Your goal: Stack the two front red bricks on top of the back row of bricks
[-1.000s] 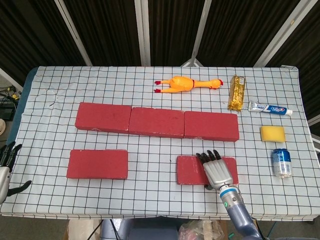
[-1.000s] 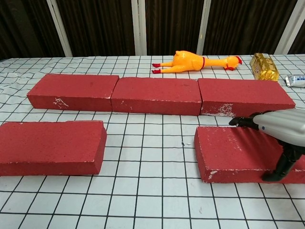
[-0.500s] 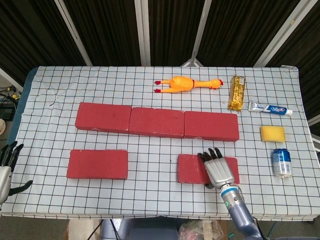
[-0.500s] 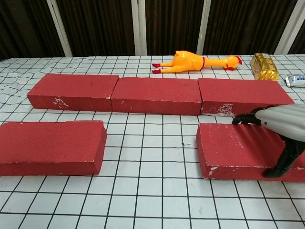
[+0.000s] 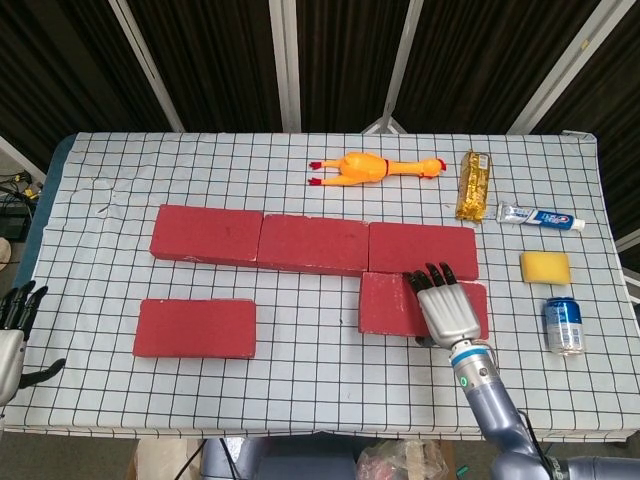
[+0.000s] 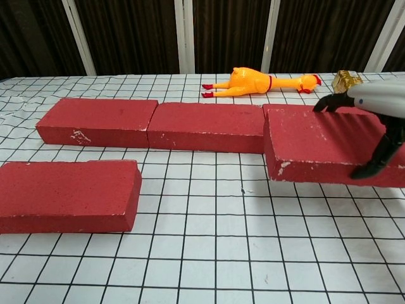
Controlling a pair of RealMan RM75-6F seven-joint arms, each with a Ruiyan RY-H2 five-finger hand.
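Observation:
Three red bricks form the back row [image 5: 312, 243] [image 6: 205, 126] across the table's middle. My right hand [image 5: 448, 308] [image 6: 376, 111] grips the front right red brick [image 5: 392, 302] [image 6: 313, 147] from above and holds it lifted off the table, just in front of the row's right brick [image 5: 420, 248]. Its fingers lie over the brick's top and far edge, with the thumb on the near side. The front left red brick [image 5: 195, 327] [image 6: 66, 194] lies flat on the table. My left hand [image 5: 12, 335] hangs off the table's left edge, fingers apart, holding nothing.
A yellow rubber chicken [image 5: 372, 168] [image 6: 262, 82] lies behind the row. At the right stand a gold packet [image 5: 473, 185], a toothpaste tube [image 5: 540, 216], a yellow sponge [image 5: 545, 267] and a blue can [image 5: 564, 324]. The checked tablecloth [image 5: 300, 380] covers the table.
My right hand has lifted the front right brick off the table and carried it back toward the row's right brick. The left hand has barely moved.

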